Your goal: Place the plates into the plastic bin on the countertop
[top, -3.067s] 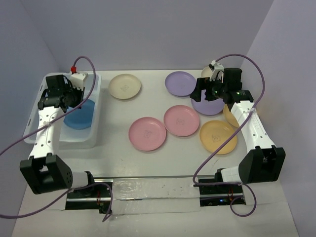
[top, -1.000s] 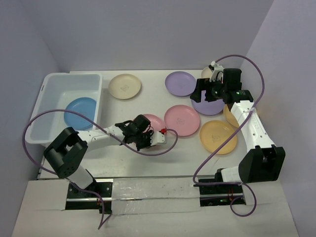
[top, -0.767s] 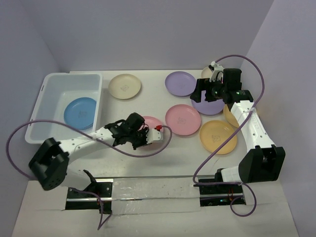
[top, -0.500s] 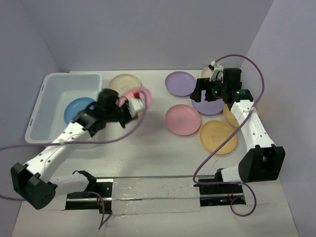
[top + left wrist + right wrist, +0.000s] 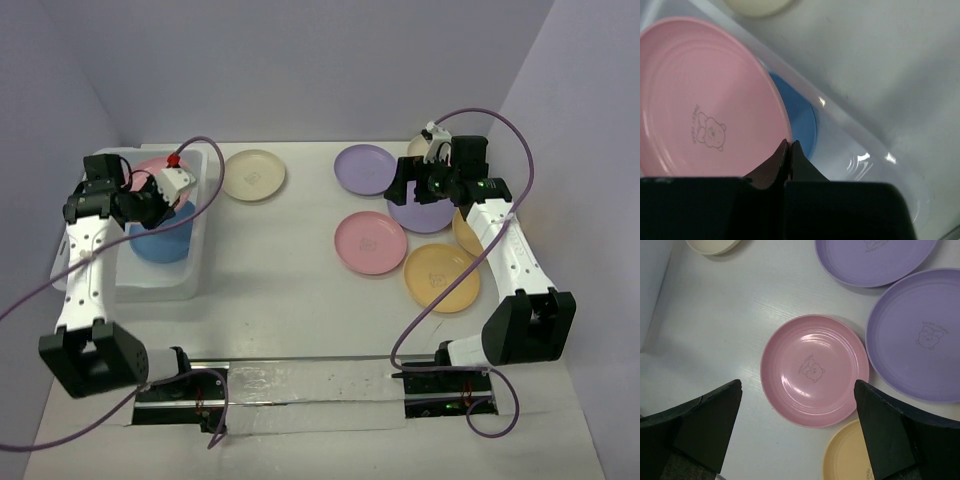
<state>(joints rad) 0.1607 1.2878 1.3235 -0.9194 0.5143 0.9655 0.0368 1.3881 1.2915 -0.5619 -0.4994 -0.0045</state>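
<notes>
My left gripper [image 5: 148, 200] is shut on the rim of a pink plate [image 5: 150, 166] and holds it tilted over the plastic bin [image 5: 197, 255]. In the left wrist view the fingertips [image 5: 789, 146] pinch the pink plate [image 5: 705, 100] at its edge, above a blue plate [image 5: 799, 122] lying in the bin [image 5: 860, 135]. The blue plate [image 5: 165, 238] lies flat on the bin floor. My right gripper [image 5: 420, 185] is open and empty, hovering above a pink plate [image 5: 812, 370] and two purple plates [image 5: 920, 340] on the countertop [image 5: 290, 290].
On the countertop lie a cream plate [image 5: 253, 175], a purple plate [image 5: 365, 168], a second purple plate [image 5: 420, 215], a pink plate [image 5: 370, 243] and an orange-yellow plate [image 5: 442, 277]. More plates lie partly hidden under the right arm. Walls enclose the back and sides.
My left arm picked the pink plate up from the middle of the table and swung it left to above the bin. The right arm has not moved.
</notes>
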